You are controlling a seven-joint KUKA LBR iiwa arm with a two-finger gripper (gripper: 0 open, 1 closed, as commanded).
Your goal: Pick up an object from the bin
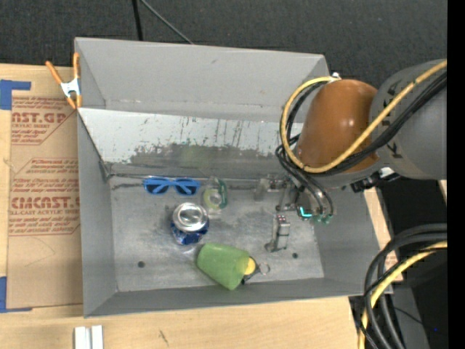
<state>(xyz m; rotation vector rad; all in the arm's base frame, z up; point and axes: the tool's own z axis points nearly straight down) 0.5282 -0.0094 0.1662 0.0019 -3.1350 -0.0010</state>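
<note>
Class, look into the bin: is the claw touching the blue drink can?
Apart. The camera view shows bare grey bin floor between the claw and the blue can, which stands to its left.

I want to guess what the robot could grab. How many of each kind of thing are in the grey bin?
Blue sunglasses: 1
Blue drink can: 1
Green lump with a yellow end: 1
Small pale round thing, too small to name: 1
Total: 4

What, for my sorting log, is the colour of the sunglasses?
Blue; the sunglasses show best in the camera view.
</note>
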